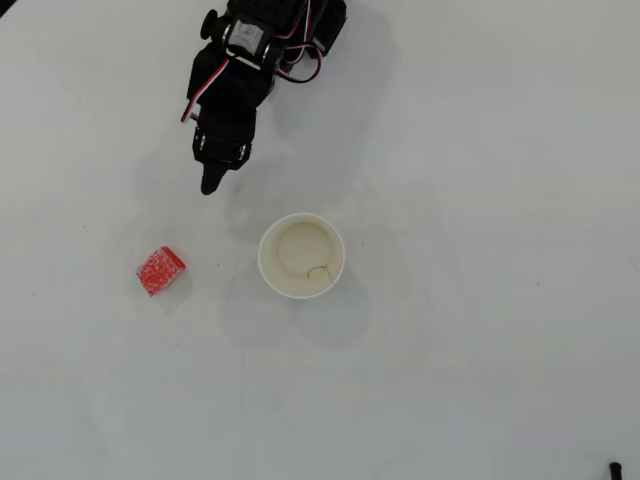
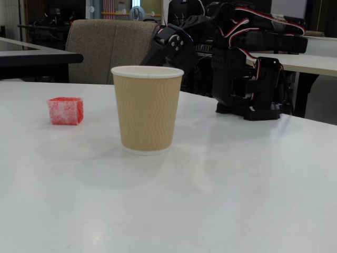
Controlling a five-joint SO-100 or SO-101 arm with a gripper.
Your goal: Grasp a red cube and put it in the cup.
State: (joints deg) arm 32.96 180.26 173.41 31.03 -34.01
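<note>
The red cube [image 1: 160, 270] lies on the white table, left of the cup [image 1: 301, 256] in the overhead view; it also shows at the left in the fixed view [image 2: 66, 110]. The cup stands upright and looks empty; from the side it is tan and ribbed with a white rim [image 2: 147, 108]. My black gripper [image 1: 212, 180] hangs above the table, behind the cup and up-right of the cube, clear of both. Its fingers look closed together and hold nothing. In the fixed view the cup hides the fingertips.
The arm's black base [image 2: 253, 79] stands at the back right of the table in the fixed view. A padded chair [image 2: 110, 47] and other tables stand beyond the table's far edge. A small dark thing [image 1: 615, 468] shows at the bottom right corner of the overhead view.
</note>
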